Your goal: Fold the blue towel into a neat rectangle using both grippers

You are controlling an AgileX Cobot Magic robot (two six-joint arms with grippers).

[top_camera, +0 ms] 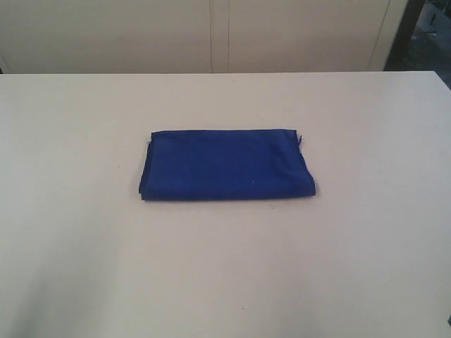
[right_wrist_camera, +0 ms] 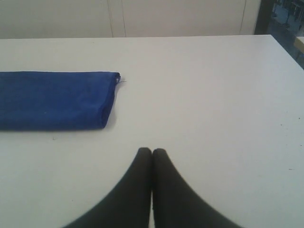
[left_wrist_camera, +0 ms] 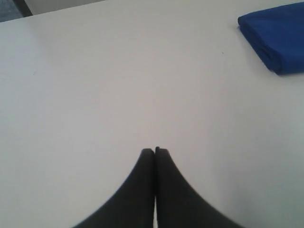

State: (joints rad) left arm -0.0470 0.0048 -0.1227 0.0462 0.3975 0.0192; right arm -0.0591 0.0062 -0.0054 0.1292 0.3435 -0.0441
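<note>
Near the centre of the tabletop point(top_camera: 225, 282), the blue towel point(top_camera: 225, 165) is laid flat as a compact layered rectangle, so folding is judged complete. The left gripper point(left_wrist_camera: 155, 151) and right gripper point(right_wrist_camera: 152, 151) are positioned clear of it, jaws clenched on nothing.

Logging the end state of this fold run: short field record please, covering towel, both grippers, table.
cloth: blue towel, folded to a layered rectangle, lying flat
surface: white table
left gripper: jaws shut, empty, apart from the towel
right gripper: jaws shut, empty, apart from the towel
detail: loose thread at one towel corner
</note>
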